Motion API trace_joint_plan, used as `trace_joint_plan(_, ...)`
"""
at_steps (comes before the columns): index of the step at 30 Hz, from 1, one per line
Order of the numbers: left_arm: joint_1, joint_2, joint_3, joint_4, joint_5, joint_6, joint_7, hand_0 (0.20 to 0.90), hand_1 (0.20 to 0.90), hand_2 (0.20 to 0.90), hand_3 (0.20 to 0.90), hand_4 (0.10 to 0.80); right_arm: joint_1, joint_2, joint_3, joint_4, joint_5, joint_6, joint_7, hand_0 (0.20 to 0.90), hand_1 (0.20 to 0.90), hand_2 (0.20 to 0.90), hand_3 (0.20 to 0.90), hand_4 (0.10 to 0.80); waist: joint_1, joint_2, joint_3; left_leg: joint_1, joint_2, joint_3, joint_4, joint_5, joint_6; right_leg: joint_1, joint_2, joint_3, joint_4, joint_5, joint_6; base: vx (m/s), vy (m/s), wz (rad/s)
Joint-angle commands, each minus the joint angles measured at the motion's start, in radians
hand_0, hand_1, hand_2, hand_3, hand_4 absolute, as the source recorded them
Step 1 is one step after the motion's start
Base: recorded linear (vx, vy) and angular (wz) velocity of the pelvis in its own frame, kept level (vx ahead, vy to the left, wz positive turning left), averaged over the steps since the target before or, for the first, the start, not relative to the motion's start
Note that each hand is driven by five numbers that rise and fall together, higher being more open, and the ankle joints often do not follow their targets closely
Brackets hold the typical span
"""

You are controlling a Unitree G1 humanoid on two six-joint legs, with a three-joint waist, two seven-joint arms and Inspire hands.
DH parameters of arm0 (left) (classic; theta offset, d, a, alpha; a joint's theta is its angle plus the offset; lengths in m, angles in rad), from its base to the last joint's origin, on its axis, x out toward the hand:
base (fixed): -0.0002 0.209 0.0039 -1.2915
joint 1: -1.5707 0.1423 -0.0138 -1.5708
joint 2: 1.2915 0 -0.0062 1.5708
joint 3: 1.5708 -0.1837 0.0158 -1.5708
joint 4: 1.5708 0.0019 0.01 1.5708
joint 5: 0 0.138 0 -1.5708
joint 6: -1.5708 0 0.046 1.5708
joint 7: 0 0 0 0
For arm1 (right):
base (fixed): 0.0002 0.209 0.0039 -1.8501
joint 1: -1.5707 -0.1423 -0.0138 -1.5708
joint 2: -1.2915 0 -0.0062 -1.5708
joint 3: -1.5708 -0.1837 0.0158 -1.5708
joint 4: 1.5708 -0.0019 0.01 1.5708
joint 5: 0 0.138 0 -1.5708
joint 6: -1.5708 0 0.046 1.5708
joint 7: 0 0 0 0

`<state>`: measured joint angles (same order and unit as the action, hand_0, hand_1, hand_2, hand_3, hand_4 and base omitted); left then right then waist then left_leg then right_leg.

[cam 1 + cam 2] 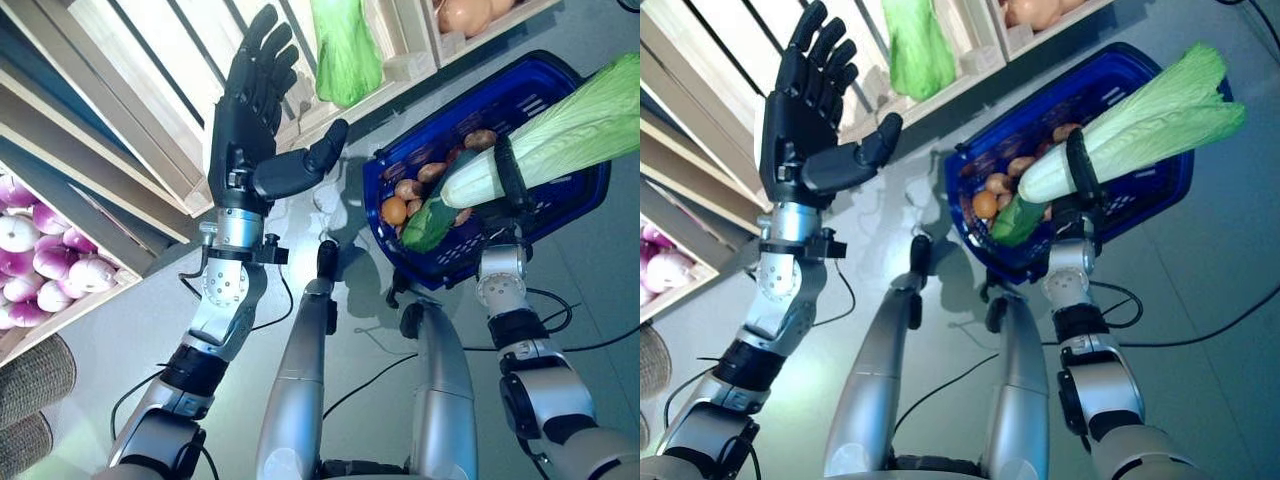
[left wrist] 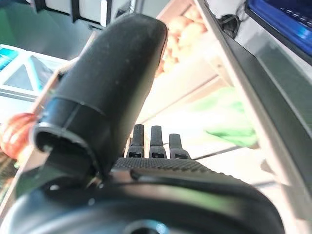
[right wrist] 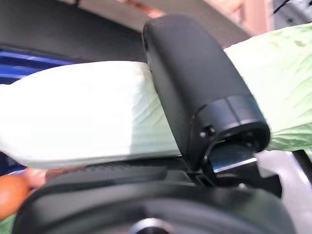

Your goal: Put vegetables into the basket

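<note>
A long napa cabbage (image 1: 560, 135), white at the stem and pale green at the leaves, lies across my right hand (image 1: 512, 178), which is shut on it over the blue basket (image 1: 540, 75). The thumb (image 3: 195, 92) wraps over the white stem (image 3: 87, 117). In the basket lie a leafy green vegetable, an orange fruit (image 1: 394, 211) and several brownish vegetables (image 1: 408, 188). My left hand (image 1: 250, 110) is raised in front of the wooden shelves with straight fingers and holds nothing. Another green cabbage (image 1: 345, 50) rests in a wooden crate on the shelf.
Wooden shelf crates (image 1: 130, 90) run along the left and top. Purple-white turnips or onions (image 1: 40, 260) fill a crate at the left. Pale round produce (image 1: 465, 15) sits in a crate at the top. A woven basket (image 1: 35, 385) stands at lower left.
</note>
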<state>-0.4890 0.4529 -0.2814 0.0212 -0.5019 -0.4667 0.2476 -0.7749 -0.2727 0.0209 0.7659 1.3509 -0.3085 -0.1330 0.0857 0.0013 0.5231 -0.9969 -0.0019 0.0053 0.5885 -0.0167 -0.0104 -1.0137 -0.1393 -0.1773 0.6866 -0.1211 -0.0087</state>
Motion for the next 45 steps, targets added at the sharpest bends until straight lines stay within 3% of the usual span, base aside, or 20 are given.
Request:
trace_joint_plan(1, -0.076, -0.03, 0.035, -0.101, 0.067, -0.062, 0.034, 0.9, 0.9, 0.9, 0.9, 0.8, -0.052, -0.051, 0.046, -0.072, -0.02, 0.042, 0.018, 0.3, 0.3, 0.3, 0.3, 0.4, -0.004, 0.095, -0.003, -0.017, -0.049, 0.02, -0.015, -0.018, 0.003, 0.033, 0.026, 0.009, -0.055, 0.062, 0.01, 0.037, 0.028, -0.02)
trace_joint_plan(10, -0.062, -0.032, 0.035, -0.092, 0.102, -0.081, 0.076, 0.9, 0.9, 0.9, 0.9, 0.8, -0.047, -0.035, 0.079, -0.022, 0.097, 0.158, 0.012, 0.3, 0.3, 0.3, 0.3, 0.4, -0.006, 0.103, -0.003, -0.026, -0.051, 0.023, -0.029, -0.012, -0.003, 0.014, 0.033, 0.009, -0.069, 0.074, 0.011, 0.017, 0.028, 0.0)
trace_joint_plan(11, -0.063, -0.035, 0.038, -0.099, 0.103, -0.08, 0.057, 0.9, 0.9, 0.9, 0.9, 0.8, -0.045, -0.03, 0.079, -0.018, 0.105, 0.177, 0.021, 0.578, 0.578, 0.578, 0.578, 0.585, -0.005, 0.105, -0.003, -0.022, -0.052, 0.024, -0.03, -0.012, -0.003, 0.016, 0.034, 0.008, -0.07, 0.074, 0.011, 0.0, 0.0, 0.0)
trace_joint_plan(12, -0.067, -0.03, 0.034, -0.105, 0.1, -0.082, 0.033, 0.9, 0.9, 0.9, 0.9, 0.8, -0.044, -0.03, 0.08, -0.003, 0.13, 0.206, 0.027, 0.9, 0.9, 0.9, 0.9, 0.8, -0.003, 0.107, -0.003, -0.017, -0.052, 0.026, -0.029, -0.015, -0.001, 0.019, 0.033, 0.007, -0.062, 0.069, 0.01, 0.0, 0.0, 0.0)
trace_joint_plan(20, -0.083, -0.013, 0.025, -0.128, 0.143, -0.06, 0.04, 0.9, 0.9, 0.9, 0.9, 0.8, -0.056, -0.037, 0.066, 0.053, 0.24, 0.206, -0.008, 0.9, 0.9, 0.9, 0.9, 0.8, -0.001, 0.113, -0.003, 0.017, -0.052, 0.034, -0.037, -0.015, 0.001, 0.046, 0.034, 0.001, -0.066, 0.071, 0.011, 0.0, 0.0, 0.0)
trace_joint_plan(24, -0.103, 0.028, 0.028, -0.138, 0.293, -0.039, 0.064, 0.9, 0.9, 0.9, 0.9, 0.8, -0.065, -0.035, 0.047, 0.071, 0.298, 0.174, -0.052, 0.9, 0.9, 0.9, 0.9, 0.8, -0.001, 0.119, -0.003, 0.041, -0.051, 0.036, -0.046, -0.015, 0.003, 0.063, 0.036, 0.002, -0.071, 0.073, 0.013, 0.0, 0.0, 0.0)
trace_joint_plan(31, -0.163, 0.183, 0.03, -0.098, 0.643, 0.139, 0.232, 0.9, 0.9, 0.9, 0.9, 0.8, -0.045, -0.033, 0.026, 0.039, 0.385, 0.112, -0.064, 0.9, 0.9, 0.9, 0.9, 0.8, -0.015, 0.131, -0.003, 0.107, -0.043, 0.05, -0.093, -0.002, -0.004, 0.119, 0.042, 0.01, -0.114, 0.076, 0.017, 0.016, 0.024, -0.05)
trace_joint_plan(33, -0.19, 0.273, 0.049, -0.096, 0.754, 0.19, 0.289, 0.9, 0.9, 0.9, 0.9, 0.8, -0.001, -0.04, 0.023, 0.012, 0.398, 0.105, -0.059, 0.9, 0.9, 0.9, 0.9, 0.8, -0.024, 0.132, -0.003, 0.143, -0.037, 0.063, -0.119, 0.003, -0.007, 0.153, 0.044, 0.013, -0.146, 0.076, 0.017, 0.027, 0.045, -0.17)
trace_joint_plan(35, -0.202, 0.331, 0.063, -0.095, 0.798, 0.231, 0.306, 0.9, 0.9, 0.9, 0.9, 0.8, 0.048, -0.031, 0.027, -0.021, 0.415, 0.113, -0.037, 0.9, 0.9, 0.9, 0.9, 0.8, -0.031, 0.127, -0.003, 0.166, -0.035, 0.067, -0.133, 0.006, -0.008, 0.177, 0.047, 0.015, -0.165, 0.078, 0.016, 0.041, 0.017, -0.13)
trace_joint_plan(36, -0.202, 0.363, 0.076, -0.091, 0.744, 0.276, 0.3, 0.9, 0.9, 0.9, 0.9, 0.8, 0.089, -0.022, 0.035, -0.056, 0.409, 0.116, -0.024, 0.9, 0.9, 0.9, 0.9, 0.8, -0.037, 0.122, -0.003, 0.185, -0.033, 0.071, -0.14, 0.006, -0.01, 0.197, 0.05, 0.017, -0.175, 0.078, 0.016, 0.05, 0.011, -0.11)
trace_joint_plan(38, -0.196, 0.387, 0.095, -0.082, 0.736, 0.308, 0.31, 0.9, 0.9, 0.9, 0.9, 0.8, 0.14, -0.014, 0.042, -0.1, 0.393, 0.126, -0.013, 0.9, 0.9, 0.9, 0.9, 0.8, -0.044, 0.114, -0.003, 0.207, -0.029, 0.077, -0.152, 0.005, -0.011, 0.221, 0.052, 0.017, -0.191, 0.077, 0.018, 0.049, -0.002, -0.09)
trace_joint_plan(41, -0.174, 0.434, 0.113, -0.069, 0.9, 0.414, 0.345, 0.9, 0.9, 0.9, 0.9, 0.8, 0.274, 0.017, 0.084, -0.23, 0.317, 0.124, 0.005, 0.9, 0.9, 0.9, 0.9, 0.8, -0.068, 0.096, -0.003, 0.246, -0.024, 0.089, -0.182, 0.011, -0.014, 0.264, 0.062, 0.023, -0.232, 0.085, 0.02, 0.045, 0.002, -0.13)
trace_joint_plan(43, -0.176, 0.465, 0.114, -0.057, 0.9, 0.468, 0.338, 0.9, 0.9, 0.9, 0.9, 0.8, 0.341, 0.02, 0.107, -0.281, 0.262, 0.138, 0.019, 0.9, 0.9, 0.9, 0.9, 0.8, -0.082, 0.088, -0.003, 0.254, -0.021, 0.094, -0.186, 0.012, -0.016, 0.273, 0.066, 0.025, -0.238, 0.085, 0.021, 0.04, 0.024, -0.12)
trace_joint_plan(44, -0.185, 0.49, 0.104, -0.032, 1.006, 0.493, 0.337, 0.9, 0.9, 0.9, 0.9, 0.8, 0.397, 0.016, 0.121, -0.314, 0.226, 0.157, 0.012, 0.9, 0.9, 0.9, 0.9, 0.8, -0.096, 0.081, -0.003, 0.262, -0.014, 0.11, -0.192, 0.012, -0.018, 0.281, 0.066, 0.02, -0.241, 0.082, 0.02, 0.033, 0.027, -0.09)
trace_joint_plan(45, -0.186, 0.489, 0.102, -0.031, 1.008, 0.493, 0.338, 0.9, 0.9, 0.9, 0.9, 0.8, 0.4, 0.017, 0.121, -0.317, 0.224, 0.157, 0.01, 0.9, 0.9, 0.9, 0.9, 0.8, -0.096, 0.08, -0.003, 0.264, -0.014, 0.11, -0.193, 0.012, -0.018, 0.282, 0.066, 0.02, -0.242, 0.081, 0.02, 0.025, 0.015, -0.13)
